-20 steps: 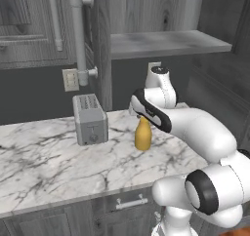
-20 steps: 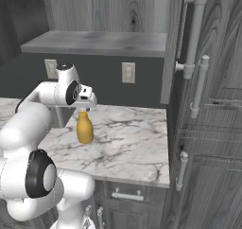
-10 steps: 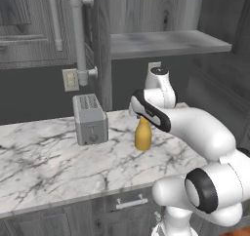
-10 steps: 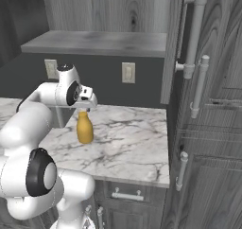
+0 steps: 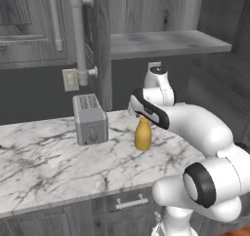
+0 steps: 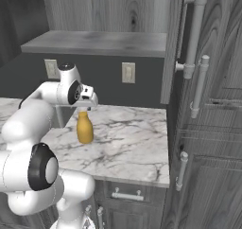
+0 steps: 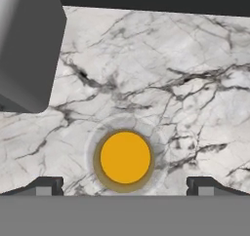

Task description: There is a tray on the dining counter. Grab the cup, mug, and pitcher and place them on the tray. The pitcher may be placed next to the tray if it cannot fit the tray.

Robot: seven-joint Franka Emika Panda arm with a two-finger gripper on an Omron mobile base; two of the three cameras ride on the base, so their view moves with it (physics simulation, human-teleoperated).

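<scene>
Arm moved slightly since prior frames: pincer point(image 7: 125, 185) spread wide, hovering directly over upright pitcher point(image 5: 142, 135), w/o contact.

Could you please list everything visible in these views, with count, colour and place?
pitcher: one, mustard-yellow, upright on the worktop right of the toaster, directly under the pincer
toaster: one, grey, on the worktop near the back wall
worktop: one, white marble with grey veins, over grey cabinets
shelf: one, grey, on the wall above the worktop
wall outlets: two, pale, on the dark back wall
handles: pale grey, vertical, on the tall cabinets
arm: one, white with dark joints
pincer: one, dark tips, open, above the pitcher's mouth
</scene>
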